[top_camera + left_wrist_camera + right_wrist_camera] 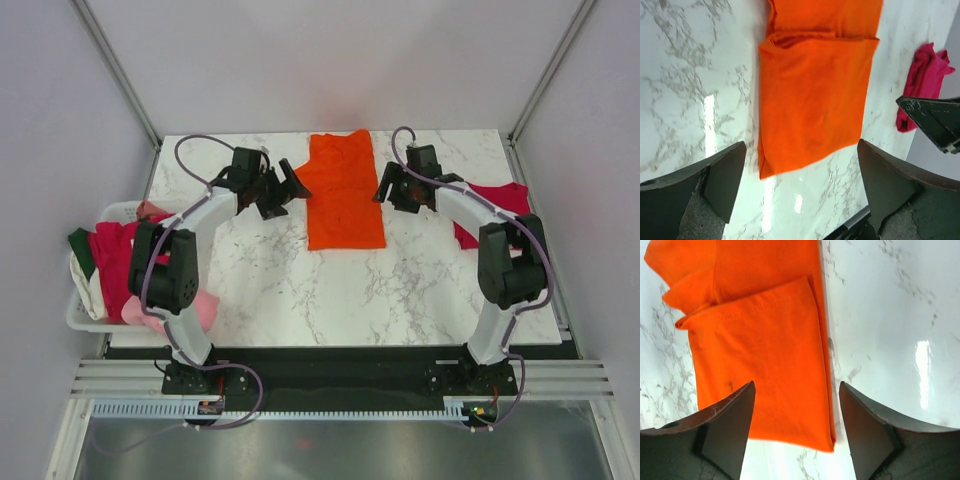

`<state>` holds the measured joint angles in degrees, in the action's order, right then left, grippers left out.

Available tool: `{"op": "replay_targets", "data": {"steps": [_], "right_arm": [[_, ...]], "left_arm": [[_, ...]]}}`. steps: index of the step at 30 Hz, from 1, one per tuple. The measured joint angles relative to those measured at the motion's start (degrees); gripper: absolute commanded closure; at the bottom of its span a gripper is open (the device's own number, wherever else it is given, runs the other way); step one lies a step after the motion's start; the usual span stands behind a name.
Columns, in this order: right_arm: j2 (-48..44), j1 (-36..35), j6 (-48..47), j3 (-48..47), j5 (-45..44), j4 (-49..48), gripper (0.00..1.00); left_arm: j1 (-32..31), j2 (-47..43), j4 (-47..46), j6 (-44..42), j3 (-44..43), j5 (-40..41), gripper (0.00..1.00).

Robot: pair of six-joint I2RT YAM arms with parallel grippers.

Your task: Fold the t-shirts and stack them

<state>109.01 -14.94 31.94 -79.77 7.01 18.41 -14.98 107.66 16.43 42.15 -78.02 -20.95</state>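
The white, grey-veined marble worktop (300, 290) carries an orange t-shirt (343, 190), folded into a long strip and lying flat at the middle of its far half. A crimson t-shirt (505, 198) lies folded near the right edge, well apart from it.

A bright orange cotton t-shirt (345, 195) lies flat at the far middle of the marble table (300, 290), folded into a long strip, a sleeve sticking out on the left. A crimson tee (497, 203) sits folded by the right edge. A heap of magenta, pink, dark green and white tees (115, 260) slumps at the left.
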Motion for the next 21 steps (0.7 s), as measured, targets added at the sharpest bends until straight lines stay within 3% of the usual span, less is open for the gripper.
{"op": "replay_targets", "data": {"steps": [5, 9, 10, 13, 21], "right_arm": [[-9.88, 0.00, -0.85, 10.43, 0.11, -2.32, 0.27], [-15.50, 0.00, -1.36, 18.53, 0.87, -5.07, 0.35], [-16.00, 0.00, -1.49, 19.98, 1.40, -5.20, 0.41], [-16.04, 0.00, -1.77, 22.84, 3.41, -6.01, 0.46], [-12.26, -0.02, -1.31, 25.00, 8.35, -9.66, 0.48]], "left_arm": [[-1.62, -10.86, -0.72, -1.88, 10.43, 0.96, 0.02], [-2.51, -13.60, -1.53, -2.75, 16.94, 0.87, 0.18], [-2.58, -13.60, -1.62, -2.84, 18.16, 0.85, 0.21], [-2.82, -13.57, -1.88, -3.04, 21.09, 0.70, 0.28], [-4.24, -10.60, -4.81, -3.02, 22.36, -1.66, 0.46]]}}
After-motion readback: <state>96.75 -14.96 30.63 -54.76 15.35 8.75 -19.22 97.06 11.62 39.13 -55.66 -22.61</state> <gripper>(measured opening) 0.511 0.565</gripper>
